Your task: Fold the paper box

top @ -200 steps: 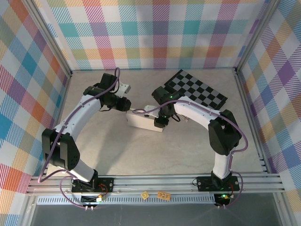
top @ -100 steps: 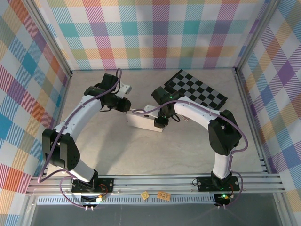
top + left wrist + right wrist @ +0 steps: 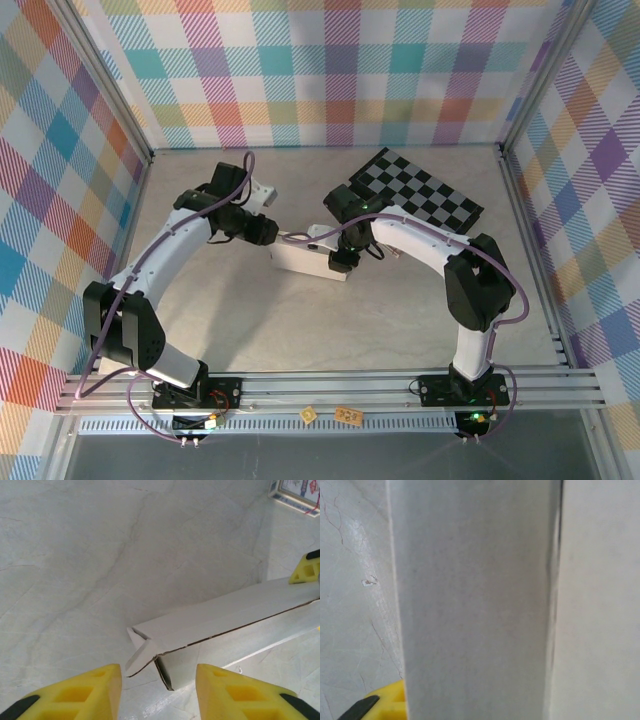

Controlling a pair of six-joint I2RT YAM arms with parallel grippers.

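Paper box [image 3: 303, 258] lies near the middle of the table [image 3: 300, 340], long axis running left to right, formed into a shallow closed sleeve of plain white card. In the left wrist view its near end stands open, with a small flap [image 3: 141, 651] sticking out at the corner and a dark seam line running along the upper edge. Left gripper [image 3: 268, 232] sits just beside the box's left end; its yellow fingers [image 3: 95, 685] stand apart with nothing between them, the flap just ahead of the tips and not touched. Right gripper [image 3: 340, 262] is at the box's right end, clamped on the card there: one yellow finger [image 3: 387, 705] shows against the box wall in the right wrist view, with the wall running straight up through the jaw gap. A black-and-grey checkered board [image 3: 420, 190] lies flat behind the right arm, apart from the box. Plaid walls [image 3: 340, 70] enclose the table.
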